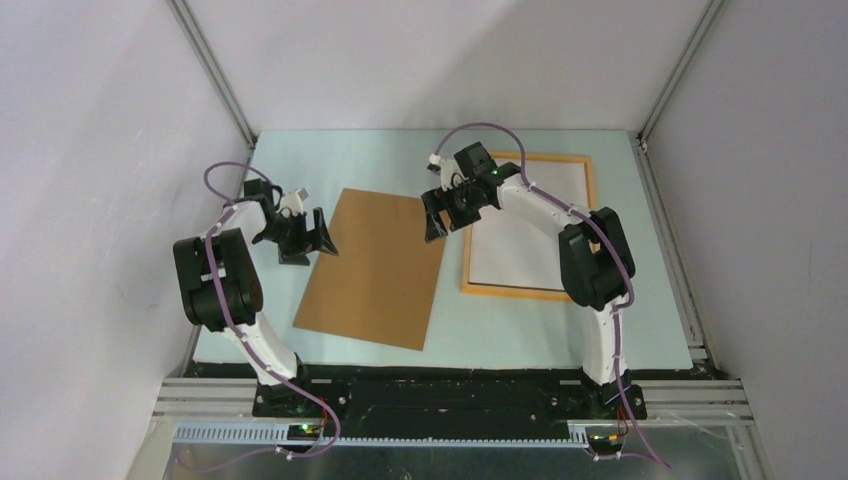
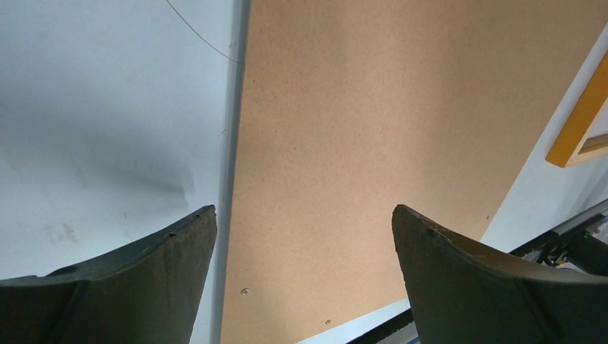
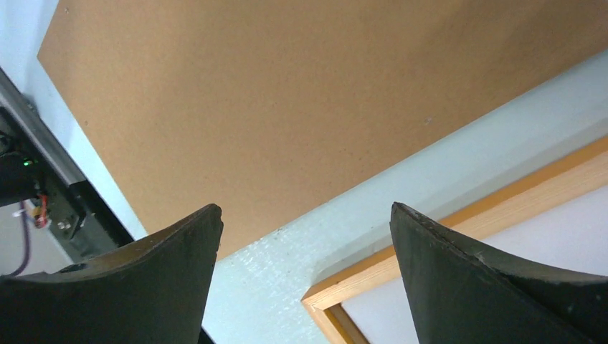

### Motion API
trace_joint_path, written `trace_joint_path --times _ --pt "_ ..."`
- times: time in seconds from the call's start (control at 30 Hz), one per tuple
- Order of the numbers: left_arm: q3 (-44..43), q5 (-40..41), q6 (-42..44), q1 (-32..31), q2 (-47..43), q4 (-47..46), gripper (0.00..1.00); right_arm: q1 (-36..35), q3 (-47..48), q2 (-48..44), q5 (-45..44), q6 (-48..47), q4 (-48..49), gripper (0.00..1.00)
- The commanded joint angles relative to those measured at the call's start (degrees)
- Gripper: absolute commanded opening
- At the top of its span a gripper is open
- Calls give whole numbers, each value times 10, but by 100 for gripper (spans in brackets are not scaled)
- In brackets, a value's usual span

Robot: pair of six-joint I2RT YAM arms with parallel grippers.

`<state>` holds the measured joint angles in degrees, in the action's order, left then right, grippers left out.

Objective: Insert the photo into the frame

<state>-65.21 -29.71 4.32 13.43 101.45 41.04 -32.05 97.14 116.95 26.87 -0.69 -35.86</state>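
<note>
– Frame [image 1: 515,292] first: where does it lie?
– Flat on the worktop [image 1: 520,330], to the right of the brown backing board [image 1: 377,268]. A narrow strip of bare worktop runs between them, so the two do not touch.
– And the photo?
– A plain white surface [image 1: 525,225] fills the frame's opening, edge to edge inside the orange-yellow rails. I cannot tell whether that is the photo's white back; only blank white shows.
– Left gripper?
– The left gripper [image 1: 308,245] is at the board's left edge, toward the far corner. In its wrist view that edge runs between the two dark fingers [image 2: 143,287], one over pale worktop and the other over the board. The jaws are spread wide with nothing between them. I cannot tell whether they touch the board.
– Right one?
– The right gripper [image 1: 447,220] is at the board's far right corner, above the gap toward the frame. Its wrist view takes in the board, the strip of worktop and one corner of the frame with white inside it. Its jaws are also parted wide and hold nothing.
– Board itself?
– It lies flat between the two grippers, slightly askew to the worktop's edges
</note>
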Motion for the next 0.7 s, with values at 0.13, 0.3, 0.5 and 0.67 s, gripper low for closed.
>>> trace_joint_path --times 0.13,0.3,0.5,0.67 --pt "-33 23 -20 4 14 -18 97 -2 -58 23 64 74 28 91" --pt "-35 25 -30 5 24 -27 98 -18 -68 34 66 79 33 90" --pt "-25 18 -32 5 30 -42 98 -31 -66 53 63 80 34 90" --pt "-15 7 -26 5 41 -49 98 -35 -64 67 61 79 35 90"
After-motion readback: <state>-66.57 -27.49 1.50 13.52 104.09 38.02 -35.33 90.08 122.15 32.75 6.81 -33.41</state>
